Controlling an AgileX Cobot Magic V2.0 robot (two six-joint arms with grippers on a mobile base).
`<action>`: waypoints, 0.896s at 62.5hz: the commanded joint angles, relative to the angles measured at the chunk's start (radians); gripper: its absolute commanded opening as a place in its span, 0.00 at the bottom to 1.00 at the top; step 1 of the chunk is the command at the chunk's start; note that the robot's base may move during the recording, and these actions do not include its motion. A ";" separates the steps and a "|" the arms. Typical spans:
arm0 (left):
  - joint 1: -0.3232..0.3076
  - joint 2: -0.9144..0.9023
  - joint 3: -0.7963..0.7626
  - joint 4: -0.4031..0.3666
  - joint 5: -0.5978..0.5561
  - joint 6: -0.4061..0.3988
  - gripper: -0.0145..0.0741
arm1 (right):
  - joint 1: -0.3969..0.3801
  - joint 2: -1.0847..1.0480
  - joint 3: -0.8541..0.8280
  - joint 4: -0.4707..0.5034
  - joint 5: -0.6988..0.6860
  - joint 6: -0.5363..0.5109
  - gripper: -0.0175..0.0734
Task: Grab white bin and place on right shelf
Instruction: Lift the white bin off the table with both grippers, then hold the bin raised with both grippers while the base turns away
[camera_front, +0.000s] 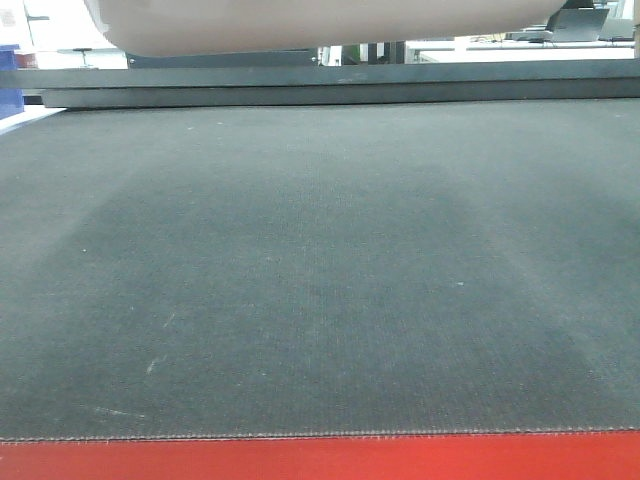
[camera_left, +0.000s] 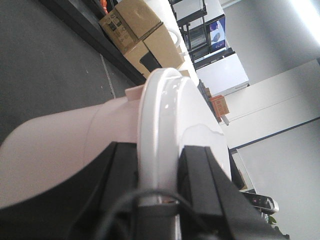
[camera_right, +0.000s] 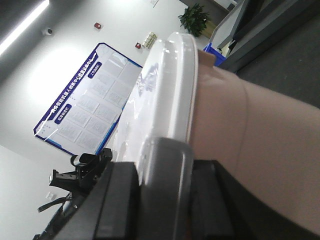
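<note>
Nearest runs the red front edge of the table (camera_front: 320, 458), then its dark mat (camera_front: 320, 280). Over the far side hangs the white bin (camera_front: 300, 25), its underside clear of the mat, so the grab looks done. The left claw (camera_left: 159, 161) is clamped on the rim of the bin's glossy lid (camera_left: 160, 105) at one end. The right claw (camera_right: 165, 167) pinches the same rim at the other end. The lid is on, so whatever is inside cannot be seen. At far left a blue bin (camera_front: 9, 85) shows at the frame edge, its contents hidden too. The right shelf is in no view, so carrying the bin there and setting it down remain.
</note>
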 joint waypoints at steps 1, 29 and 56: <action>-0.057 -0.056 -0.037 -0.045 0.279 0.007 0.02 | 0.033 -0.040 -0.043 0.124 0.287 -0.012 0.26; -0.057 -0.056 -0.037 -0.041 0.274 0.007 0.02 | 0.033 -0.040 -0.043 0.123 0.284 -0.012 0.26; -0.057 -0.056 -0.037 -0.041 0.274 0.007 0.02 | 0.033 -0.040 -0.043 0.123 0.284 -0.012 0.26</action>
